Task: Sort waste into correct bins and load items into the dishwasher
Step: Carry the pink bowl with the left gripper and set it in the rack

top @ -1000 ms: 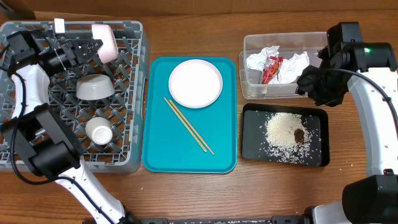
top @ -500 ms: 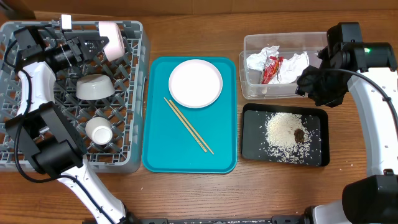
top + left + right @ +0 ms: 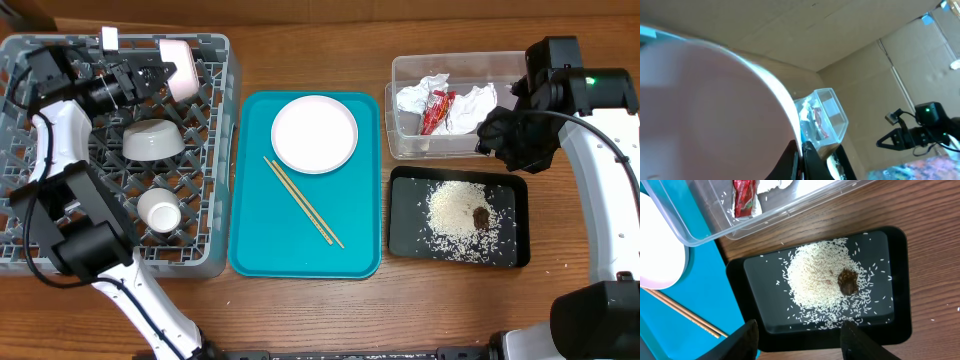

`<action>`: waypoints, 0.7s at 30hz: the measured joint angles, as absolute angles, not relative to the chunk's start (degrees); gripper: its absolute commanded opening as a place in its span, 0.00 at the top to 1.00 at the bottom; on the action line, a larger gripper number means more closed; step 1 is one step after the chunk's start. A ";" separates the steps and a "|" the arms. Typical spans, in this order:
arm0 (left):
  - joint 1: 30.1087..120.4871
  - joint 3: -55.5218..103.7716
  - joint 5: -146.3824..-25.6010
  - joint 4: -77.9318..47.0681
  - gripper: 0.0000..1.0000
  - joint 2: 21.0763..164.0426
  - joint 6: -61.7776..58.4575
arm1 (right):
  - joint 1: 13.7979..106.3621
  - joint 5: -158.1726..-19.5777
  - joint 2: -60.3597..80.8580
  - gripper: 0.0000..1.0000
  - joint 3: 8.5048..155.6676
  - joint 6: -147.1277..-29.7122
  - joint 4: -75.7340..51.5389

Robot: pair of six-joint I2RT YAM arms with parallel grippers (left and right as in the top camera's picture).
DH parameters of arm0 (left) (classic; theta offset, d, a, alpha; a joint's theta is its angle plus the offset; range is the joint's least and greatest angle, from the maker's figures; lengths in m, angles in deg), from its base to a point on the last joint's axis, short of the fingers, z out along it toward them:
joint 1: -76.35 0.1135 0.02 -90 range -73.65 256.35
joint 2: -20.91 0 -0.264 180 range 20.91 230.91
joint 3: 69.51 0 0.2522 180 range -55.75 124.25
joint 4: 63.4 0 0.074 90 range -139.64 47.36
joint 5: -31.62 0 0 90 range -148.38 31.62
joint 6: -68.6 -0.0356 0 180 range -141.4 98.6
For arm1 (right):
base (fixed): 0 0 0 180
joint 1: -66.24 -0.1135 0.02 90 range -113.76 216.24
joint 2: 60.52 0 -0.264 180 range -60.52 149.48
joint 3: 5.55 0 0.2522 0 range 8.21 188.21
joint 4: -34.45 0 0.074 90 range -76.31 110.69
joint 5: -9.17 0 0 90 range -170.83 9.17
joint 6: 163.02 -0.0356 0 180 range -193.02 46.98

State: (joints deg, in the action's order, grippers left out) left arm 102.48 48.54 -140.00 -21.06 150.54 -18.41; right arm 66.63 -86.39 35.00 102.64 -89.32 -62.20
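My left gripper [image 3: 152,74] is shut on the rim of the pinkish-white bowl [image 3: 177,55], holding it on edge over the back of the grey dish rack [image 3: 222,150]. In the left wrist view the bowl [image 3: 705,110] fills the left side, its rim pinched between the left gripper's [image 3: 801,161] jaws. A grey bowl [image 3: 152,140] and a white cup [image 3: 160,210] sit in the rack. The white plate [image 3: 314,133] and chopsticks [image 3: 303,200] lie on the teal tray [image 3: 250,240]. My right gripper [image 3: 800,345] hangs open and empty over the black tray [image 3: 900,280] of rice [image 3: 815,282].
The clear tub [image 3: 400,140] at the back right holds crumpled napkin [image 3: 422,92] and a red wrapper [image 3: 437,110]. A brown scrap [image 3: 481,216] lies on the rice in the black tray [image 3: 510,250]. Cardboard walls stand behind the table.
The left gripper has carried the pinkish-white bowl slightly to the right. The right arm has not moved.
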 measured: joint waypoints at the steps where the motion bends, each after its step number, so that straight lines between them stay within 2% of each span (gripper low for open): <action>1: 102.59 48.54 -140.50 -21.17 0.96 151.13 -18.44 | 66.63 -86.37 35.00 0.45 102.64 -89.29 -62.40; 3: 102.78 48.54 -141.18 -21.26 0.94 151.58 -18.44 | 66.63 -86.39 35.00 0.46 102.64 -89.32 -62.51; 5: 103.24 48.54 -141.29 -21.34 0.70 151.67 -18.37 | 66.63 -86.37 35.00 0.46 102.64 -89.32 -62.58; 6: 103.50 48.54 -141.20 -21.41 0.61 151.67 -18.06 | 66.63 -86.37 35.00 0.46 102.64 -89.32 -62.62; 7: 103.81 48.54 -141.09 -21.41 0.56 151.78 -18.11 | 66.63 -86.37 35.00 0.46 102.64 -89.29 -62.64; 8: 104.14 48.54 -141.01 -21.32 0.46 151.89 -17.93 | 66.63 -86.37 35.00 0.46 102.64 -89.32 -62.71; 12: 105.67 48.52 -140.79 -20.54 0.01 152.28 -16.86 | 66.63 -86.37 35.00 0.46 102.64 -89.32 -62.73; 21: 111.98 48.50 -138.19 -16.34 0.00 152.28 -15.55 | 66.63 -86.37 35.00 0.45 102.64 -89.29 -62.75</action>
